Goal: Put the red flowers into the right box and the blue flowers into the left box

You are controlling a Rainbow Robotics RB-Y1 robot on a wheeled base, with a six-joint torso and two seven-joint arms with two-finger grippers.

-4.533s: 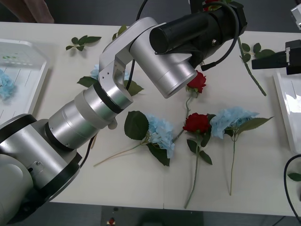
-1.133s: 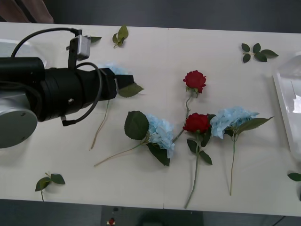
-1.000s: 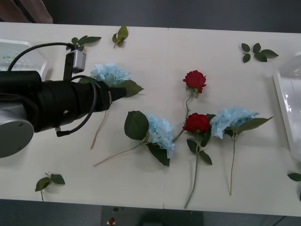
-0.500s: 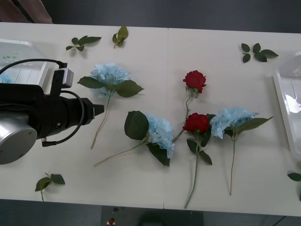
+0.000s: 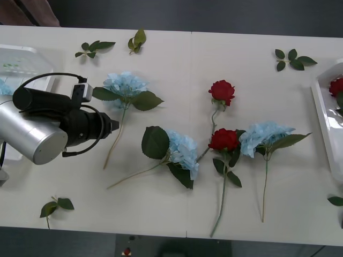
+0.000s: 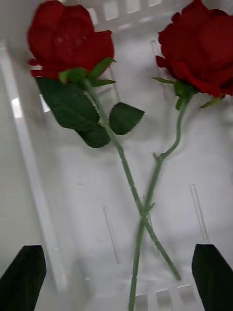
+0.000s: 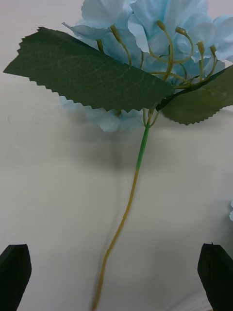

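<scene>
Pale blue hydrangea [image 7: 160, 29] lies under my left gripper [image 7: 114, 272], fingers spread wide above its stem. My right gripper [image 6: 116, 277] hangs open over two red roses [image 6: 68, 36] lying crossed in the right box [image 6: 29, 184].

Four roses [image 5: 222, 91], maybe four blue flowers [image 5: 125, 84]

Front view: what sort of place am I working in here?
Probably a lab or test bench, not a florist's: a plain white table with artificial blue flowers and red flowers laid out, loose leaf sprigs, and white sorting boxes at both ends.
</scene>
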